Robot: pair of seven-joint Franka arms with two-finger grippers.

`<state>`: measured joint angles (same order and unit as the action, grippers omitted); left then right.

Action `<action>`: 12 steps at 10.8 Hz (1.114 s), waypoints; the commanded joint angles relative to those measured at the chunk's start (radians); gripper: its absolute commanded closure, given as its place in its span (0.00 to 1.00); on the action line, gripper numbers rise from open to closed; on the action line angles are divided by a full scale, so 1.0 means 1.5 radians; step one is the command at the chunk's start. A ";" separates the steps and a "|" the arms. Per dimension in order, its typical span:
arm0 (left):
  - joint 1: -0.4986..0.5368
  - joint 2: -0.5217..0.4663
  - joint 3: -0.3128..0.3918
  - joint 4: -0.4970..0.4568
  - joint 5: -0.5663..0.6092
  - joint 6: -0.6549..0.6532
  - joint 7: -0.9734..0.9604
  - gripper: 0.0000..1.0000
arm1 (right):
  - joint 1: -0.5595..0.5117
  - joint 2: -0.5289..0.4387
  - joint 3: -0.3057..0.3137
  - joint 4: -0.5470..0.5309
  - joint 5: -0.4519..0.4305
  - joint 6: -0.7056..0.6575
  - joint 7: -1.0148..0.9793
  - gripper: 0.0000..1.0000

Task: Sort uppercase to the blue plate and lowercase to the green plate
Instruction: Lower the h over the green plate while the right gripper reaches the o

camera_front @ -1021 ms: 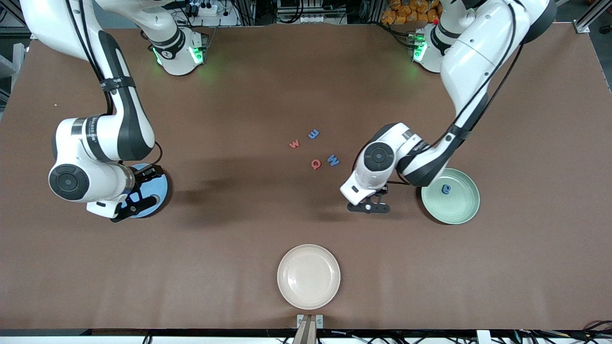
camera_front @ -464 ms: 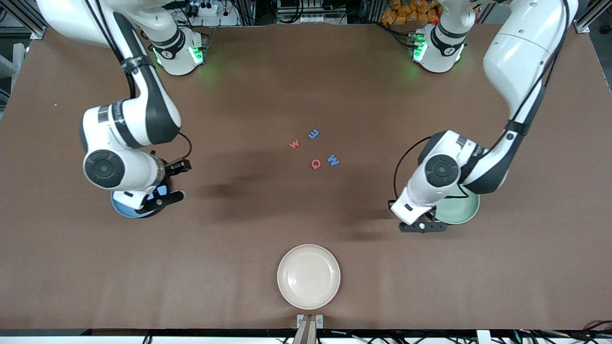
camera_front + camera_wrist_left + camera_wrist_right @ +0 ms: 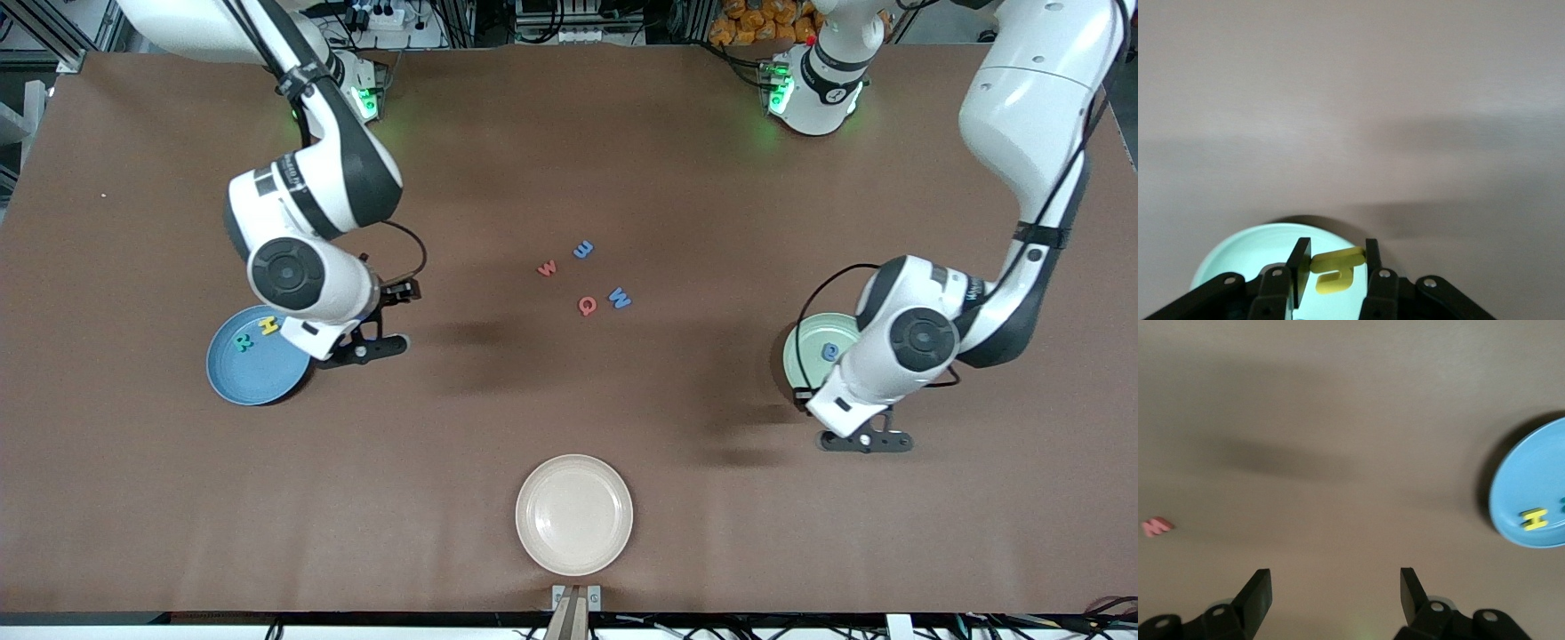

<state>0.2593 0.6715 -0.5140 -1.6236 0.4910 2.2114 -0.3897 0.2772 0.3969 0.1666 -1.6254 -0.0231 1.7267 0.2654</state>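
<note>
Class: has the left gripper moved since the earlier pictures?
Yes. The left gripper, gripping a yellow letter, has crossed from the central letters' side of the green plate to its rim.

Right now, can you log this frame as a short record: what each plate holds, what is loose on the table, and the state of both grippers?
light-blue round plate: yellow H, teal letter
mint-green round plate: one blue rounded letter
cream plate: nothing visible in it
loose mid-table: small red w, blue e-like letter, red Q, blue W
left gripper: shut on small yellow foam letter, at the mint-green round plate's edge
right gripper: open, holding nothing, beside the light-blue round plate
</note>
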 commanded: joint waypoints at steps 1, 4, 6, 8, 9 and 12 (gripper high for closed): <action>0.035 -0.014 -0.006 -0.009 0.006 -0.006 0.046 1.00 | 0.006 -0.003 0.049 -0.003 0.005 0.022 0.119 0.14; 0.050 -0.024 -0.005 -0.010 0.006 -0.006 0.070 1.00 | 0.031 0.014 0.107 -0.009 0.004 0.076 0.279 0.14; 0.065 -0.023 -0.005 -0.009 0.007 -0.006 0.102 1.00 | 0.050 0.033 0.129 -0.009 0.005 0.124 0.386 0.14; 0.073 -0.024 -0.005 -0.008 0.007 -0.006 0.118 1.00 | 0.072 0.055 0.138 -0.010 0.004 0.179 0.491 0.13; 0.077 -0.024 -0.005 -0.008 0.007 -0.006 0.124 1.00 | 0.080 0.064 0.139 -0.009 0.004 0.199 0.530 0.11; 0.088 -0.020 -0.003 -0.007 0.007 -0.005 0.145 1.00 | 0.107 0.091 0.148 -0.014 -0.011 0.284 0.626 0.11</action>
<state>0.3807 0.6558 -0.5157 -1.6230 0.4910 2.2115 -0.1944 0.4263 0.5117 0.3758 -1.6441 -0.0239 2.0992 1.1319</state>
